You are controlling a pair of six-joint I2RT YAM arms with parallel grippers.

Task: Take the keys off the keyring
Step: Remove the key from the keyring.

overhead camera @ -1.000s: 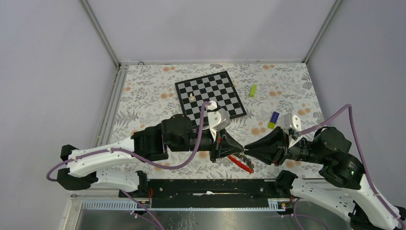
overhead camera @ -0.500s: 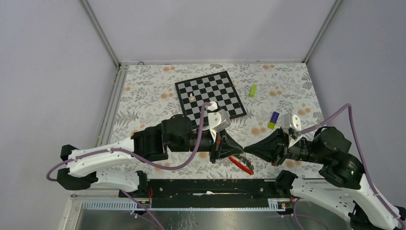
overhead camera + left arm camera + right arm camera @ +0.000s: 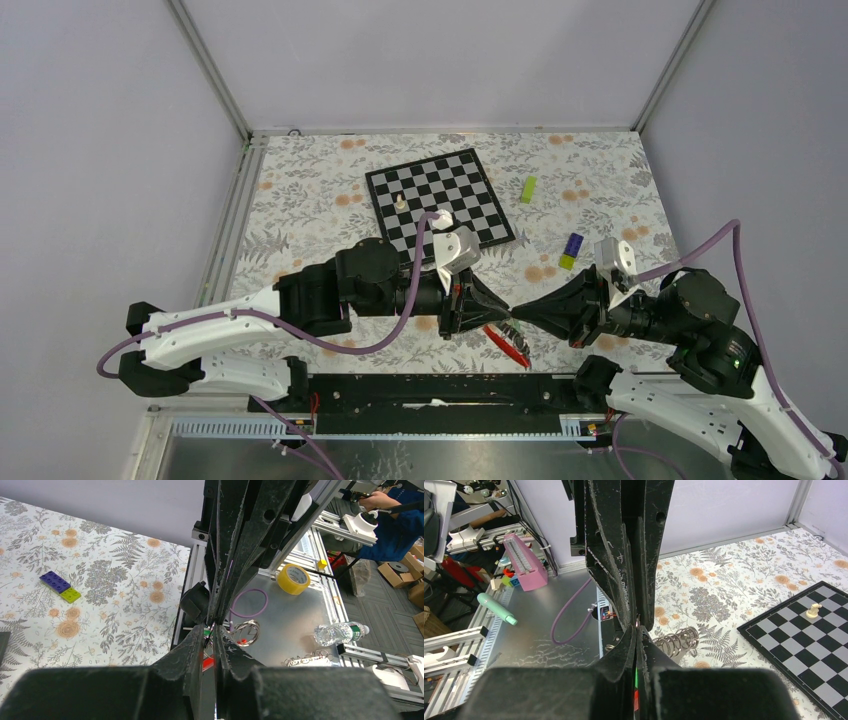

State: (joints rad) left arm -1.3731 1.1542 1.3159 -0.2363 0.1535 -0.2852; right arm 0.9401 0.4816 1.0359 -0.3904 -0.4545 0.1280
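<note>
now l gripper (image 3: 503, 313) jaws just cracked apart; r gripper (image 3: 520, 316) pinched shut, tip-to-tip w/ l. keyring (image 3: 506, 343) + keys (image 3: 513, 327) dangle just below tips. prob l regripping, keys not off yet.

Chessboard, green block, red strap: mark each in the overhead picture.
chessboard (image 3: 478, 190), top view, bare square near its right edge
green block (image 3: 527, 189), top view, its middle
red strap (image 3: 507, 347), top view, midway along it

Chessboard (image 3: 462, 190) holding pale piece (image 3: 400, 201); lime block (image 3: 527, 189) beside.
</note>
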